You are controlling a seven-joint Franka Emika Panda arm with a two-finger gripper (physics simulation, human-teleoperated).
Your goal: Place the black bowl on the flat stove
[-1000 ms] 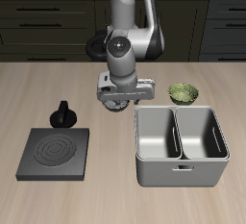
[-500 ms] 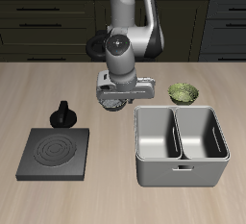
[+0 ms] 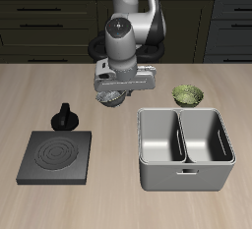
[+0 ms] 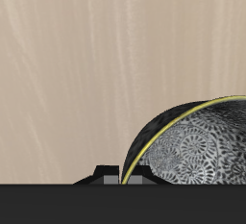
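Observation:
The black bowl (image 3: 110,98) hangs under my gripper (image 3: 114,91), which is shut on its rim and holds it above the table. In the wrist view the bowl's grey-white speckled inside (image 4: 197,147) shows right by my gripper (image 4: 122,175), with bare tabletop beneath. The flat stove (image 3: 57,157), a black slab with ring burner marks, lies nearer the table's front edge, well apart from the bowl. Its black knob (image 3: 65,116) stands at its back edge.
A grey two-compartment metal bin (image 3: 184,150) stands near the front, beside the gripper's spot. A green patterned bowl (image 3: 188,95) sits just behind the bin. Dark cabinets run along the back.
My gripper has risen with the black bowl in it and shifted a little toward the stove's side. Nothing else moved.

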